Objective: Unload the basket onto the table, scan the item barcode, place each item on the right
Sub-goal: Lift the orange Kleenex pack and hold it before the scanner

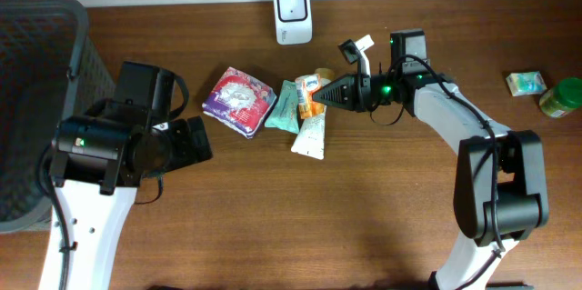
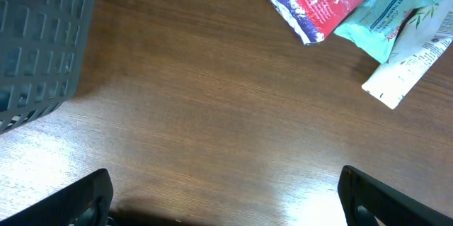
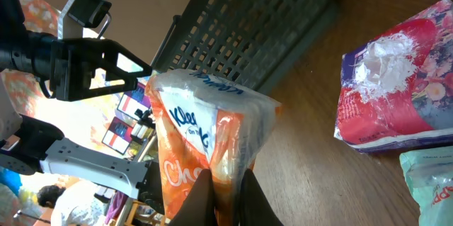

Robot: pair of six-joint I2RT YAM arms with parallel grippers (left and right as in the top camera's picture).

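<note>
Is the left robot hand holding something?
No, the left gripper is open above the table, with nothing gripped.

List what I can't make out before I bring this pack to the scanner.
- Barcode on the orange tissue pack: none on the face shown in right wrist view; too small overhead.
- The green jar: cut by overhead's right edge.
- Inside the basket: dark, left arm overlaps it.

Grey basket far left, purple pkt beside teal wipes, green jar far rt

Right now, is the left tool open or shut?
Open. The left tool has its fingers spread wide over the table, nothing between them.
</note>
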